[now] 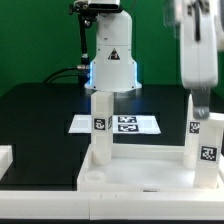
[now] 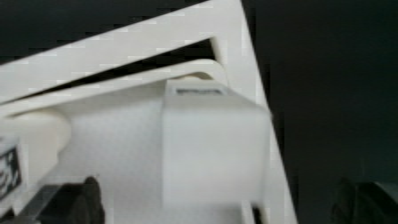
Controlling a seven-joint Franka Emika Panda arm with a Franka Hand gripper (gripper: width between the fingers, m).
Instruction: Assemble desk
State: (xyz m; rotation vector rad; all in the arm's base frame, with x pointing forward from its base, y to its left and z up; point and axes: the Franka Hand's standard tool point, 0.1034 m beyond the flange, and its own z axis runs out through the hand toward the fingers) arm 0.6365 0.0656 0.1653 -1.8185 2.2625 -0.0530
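Note:
The desk top (image 1: 130, 172), a white rimmed tray, lies at the front of the table. Three white legs stand upright on it. One is at the exterior view's left (image 1: 100, 125). Two are at its right, a nearer one (image 1: 207, 142) and a farther one (image 1: 195, 127). My gripper (image 1: 201, 106) hangs just over the nearer right leg. The wrist view looks down along that leg (image 2: 210, 140), which stands in a corner of the desk top (image 2: 125, 60). My gripper (image 2: 217, 208) is open, and its dark fingers (image 2: 71, 202) stand apart on either side of the leg. A tagged leg (image 2: 32, 140) stands beside it.
The marker board (image 1: 118, 124) lies flat behind the desk. The white robot base (image 1: 112, 60) with its warning triangle stands farther back. Another white part (image 1: 5, 157) sits at the exterior view's left edge. The table surface is black.

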